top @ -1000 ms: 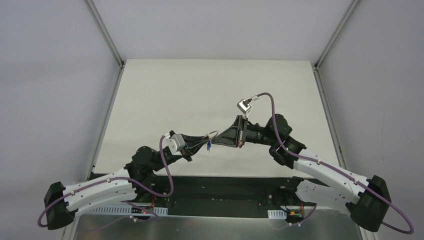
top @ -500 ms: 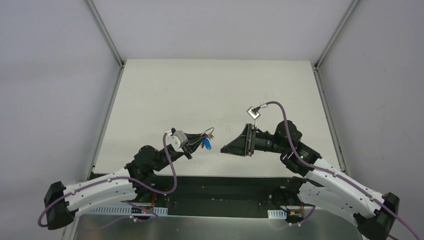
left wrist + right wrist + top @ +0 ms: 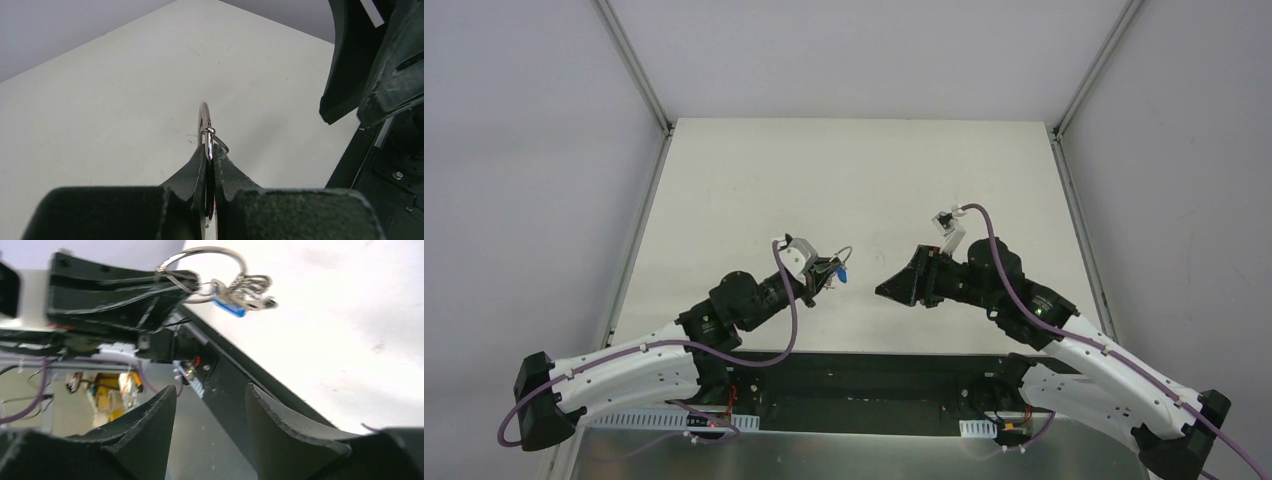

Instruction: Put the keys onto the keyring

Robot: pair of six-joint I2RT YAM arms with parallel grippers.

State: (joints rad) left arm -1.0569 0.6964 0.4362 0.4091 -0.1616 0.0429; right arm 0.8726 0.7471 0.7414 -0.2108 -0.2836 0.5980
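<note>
My left gripper (image 3: 828, 270) is shut on the keyring (image 3: 844, 252), a thin silver wire ring held above the table. In the left wrist view the keyring (image 3: 204, 120) sticks out edge-on past the closed jaws of the left gripper (image 3: 210, 150). The right wrist view shows the keyring (image 3: 210, 248) with the blue-headed key (image 3: 227, 305) and plain silver keys (image 3: 252, 291) hanging from it beside the left gripper (image 3: 170, 277). My right gripper (image 3: 882, 290) stands open and empty a short way to the right of the ring. Nothing lies between the jaws of the right gripper (image 3: 210, 387).
The white table (image 3: 824, 170) lies below both grippers. A dark ledge with the arm bases and cables (image 3: 854, 385) runs along its near edge. Metal frame posts (image 3: 634, 65) rise at the back corners.
My right gripper has opened and pulled back to the right, away from the keyring. The left arm has carried the ring and keys slightly up and away from the near edge.
</note>
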